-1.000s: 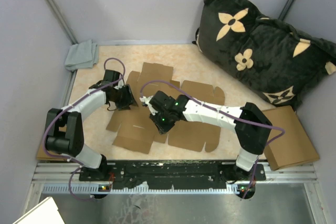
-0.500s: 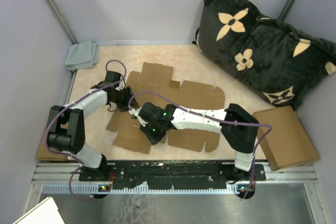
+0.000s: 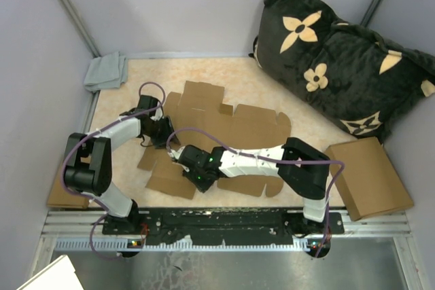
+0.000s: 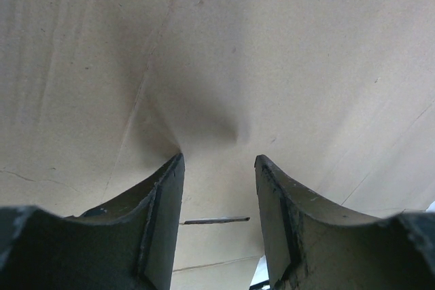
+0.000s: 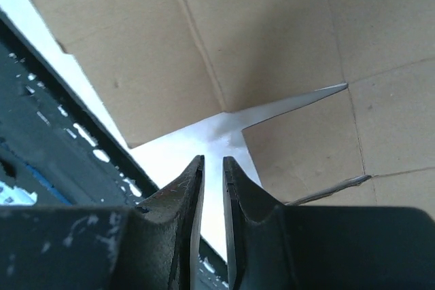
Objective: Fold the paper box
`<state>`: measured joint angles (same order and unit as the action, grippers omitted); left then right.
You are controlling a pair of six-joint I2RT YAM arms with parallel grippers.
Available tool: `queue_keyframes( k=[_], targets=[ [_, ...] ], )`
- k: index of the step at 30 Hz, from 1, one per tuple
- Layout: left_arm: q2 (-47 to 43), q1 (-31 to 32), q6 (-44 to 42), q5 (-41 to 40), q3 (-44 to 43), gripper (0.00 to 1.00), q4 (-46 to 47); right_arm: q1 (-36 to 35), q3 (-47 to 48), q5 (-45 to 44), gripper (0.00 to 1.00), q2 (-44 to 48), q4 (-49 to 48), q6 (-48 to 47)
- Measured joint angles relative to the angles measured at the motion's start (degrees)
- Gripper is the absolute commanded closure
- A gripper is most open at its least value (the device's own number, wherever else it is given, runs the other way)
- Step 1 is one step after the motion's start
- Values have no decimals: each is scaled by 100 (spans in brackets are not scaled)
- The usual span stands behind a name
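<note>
The paper box (image 3: 238,123) lies as a flat brown die-cut sheet in the middle of the table. My left gripper (image 3: 166,134) is open and points down onto the sheet's left part. In the left wrist view its tips (image 4: 217,164) rest against the cardboard (image 4: 272,45) with nothing between them. My right gripper (image 3: 185,161) reaches far left over the sheet's near-left flaps. In the right wrist view its jaws (image 5: 212,162) are almost together and empty. They hang over a notch between two flaps of the sheet (image 5: 272,32).
A black flowered pillow (image 3: 340,52) fills the back right corner. A grey cloth (image 3: 105,71) lies at the back left. A ready-made brown box (image 3: 372,176) sits at the right edge. A small flat cardboard piece (image 3: 56,196) is at the near left. A metal rail (image 3: 224,225) runs along the near edge.
My right arm has swung left and nearer across the sheet, to its near-left flaps. My left gripper has stayed on the sheet's left part.
</note>
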<state>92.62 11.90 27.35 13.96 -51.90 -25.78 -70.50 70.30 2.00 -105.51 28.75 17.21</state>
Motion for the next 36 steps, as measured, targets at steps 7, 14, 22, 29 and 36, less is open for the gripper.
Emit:
queue_keyframes(
  k=[7, 14, 22, 29, 36],
  targets=[
    [31, 0, -39, -7, -2, 48, 7, 2, -52, -269, 81, -216, -129, 157],
    [39, 0, -66, -59, -2, 48, 2, 0, 2, -831, 80, -216, 39, 304],
    [98, 0, -133, -72, -70, 48, -68, 168, 216, -1390, 80, -216, 546, 361],
    [114, 0, -166, -76, -92, 48, -92, 643, 400, -1641, 79, -214, 761, 315],
    [160, 0, -177, -81, -144, 49, -151, 1023, 640, -1823, 79, -214, 826, 136]
  ],
)
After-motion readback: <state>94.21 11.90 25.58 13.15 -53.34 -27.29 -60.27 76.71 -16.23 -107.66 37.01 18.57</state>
